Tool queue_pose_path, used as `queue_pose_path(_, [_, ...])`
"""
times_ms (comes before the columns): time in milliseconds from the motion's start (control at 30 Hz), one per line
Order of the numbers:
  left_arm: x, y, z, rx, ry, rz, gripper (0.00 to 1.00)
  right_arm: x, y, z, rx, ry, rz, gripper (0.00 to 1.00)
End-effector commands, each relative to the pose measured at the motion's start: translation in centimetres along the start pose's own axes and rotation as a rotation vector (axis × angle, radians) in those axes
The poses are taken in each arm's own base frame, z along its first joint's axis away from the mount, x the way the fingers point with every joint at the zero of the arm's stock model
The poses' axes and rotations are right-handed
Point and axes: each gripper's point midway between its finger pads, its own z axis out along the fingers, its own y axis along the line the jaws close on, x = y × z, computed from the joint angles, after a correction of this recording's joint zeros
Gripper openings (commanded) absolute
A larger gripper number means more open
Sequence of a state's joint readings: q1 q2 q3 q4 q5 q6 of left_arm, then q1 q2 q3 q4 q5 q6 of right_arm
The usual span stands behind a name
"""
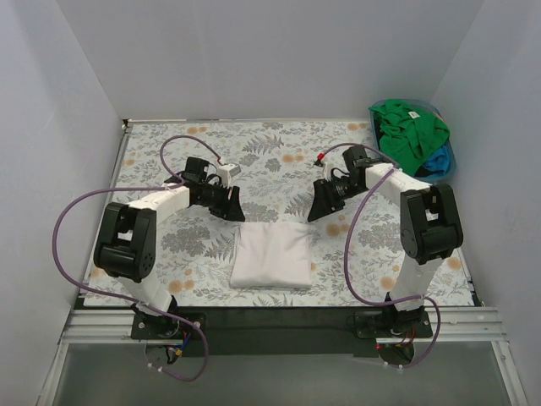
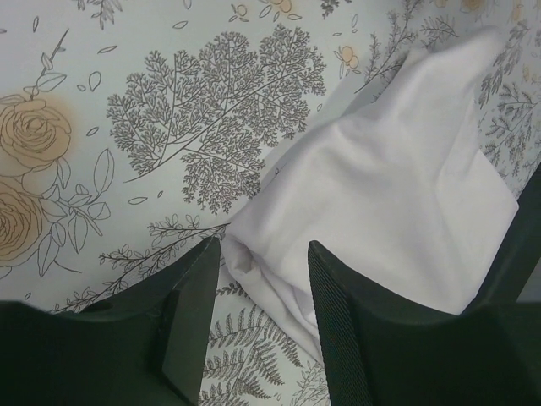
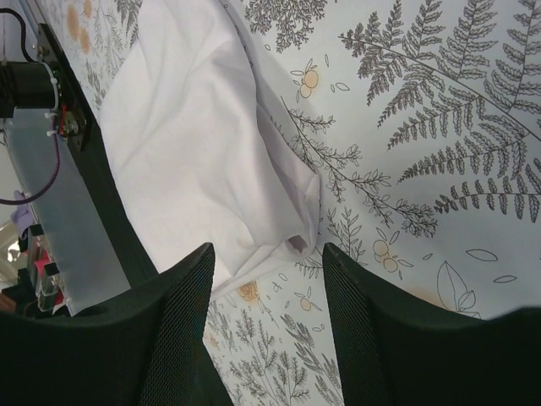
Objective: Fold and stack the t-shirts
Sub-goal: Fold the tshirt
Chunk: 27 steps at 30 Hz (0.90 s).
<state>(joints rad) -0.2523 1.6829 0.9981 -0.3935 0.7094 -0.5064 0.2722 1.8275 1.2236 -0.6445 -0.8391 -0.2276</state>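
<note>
A white t-shirt (image 1: pixel 272 254) lies folded into a rectangle on the floral cloth at the near middle. It also shows in the left wrist view (image 2: pixel 380 211) and in the right wrist view (image 3: pixel 203 144). My left gripper (image 1: pixel 233 205) is open and empty, just above the shirt's far left corner (image 2: pixel 241 254). My right gripper (image 1: pixel 320 203) is open and empty, just above the shirt's far right corner (image 3: pixel 304 237). A bright green t-shirt (image 1: pixel 408 128) and a blue t-shirt (image 1: pixel 437 161) lie crumpled in a pile at the far right.
The floral table cloth (image 1: pixel 279 161) covers the table. White walls close in the back and both sides. A black strip and a metal rail (image 1: pixel 279 326) run along the near edge, with the arm bases there. Purple cables loop beside each arm.
</note>
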Motion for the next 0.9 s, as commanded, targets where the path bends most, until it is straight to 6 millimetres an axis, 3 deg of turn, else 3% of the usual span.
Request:
queue_pose_path(0, [-0.8,0.3,-0.3,-0.01,0.0,-0.084,0.44,-0.5,0.6,0.6,-0.009,-0.01,-0.02,0.6])
queue_pose_path(267, [0.9,-0.5,0.3,0.047,0.04,-0.153,0.41,1.6,1.6,1.9,-0.036,0.041,-0.017,0.57])
queue_pose_path(567, [1.3,-0.8,0.7,0.074,0.054,-0.191,0.34,1.5,1.9,2.6,-0.054,0.056,-0.011,0.47])
queue_pose_path(700, [1.3,-0.8,0.7,0.075,0.055,-0.195,0.18,1.9,1.8,2.6,-0.046,0.064,-0.004,0.28])
queue_pose_path(733, [1.4,-0.7,0.7,0.066,0.057,-0.197,0.08,1.9,1.7,2.6,-0.041,0.065,-0.004,0.19])
queue_pose_path(800, [1.2,-0.8,0.5,0.061,0.05,-0.195,0.0,2.1,1.5,2.5,-0.021,0.073,-0.007,0.1])
queue_pose_path(833, [1.1,-0.9,0.4,0.059,0.045,-0.19,0.0,2.0,1.4,2.4,-0.013,0.073,-0.007,0.02])
queue_pose_path(867, [0.9,-1.1,0.1,0.06,0.036,-0.184,0.0,1.8,1.2,2.1,0.006,0.069,-0.016,0.01])
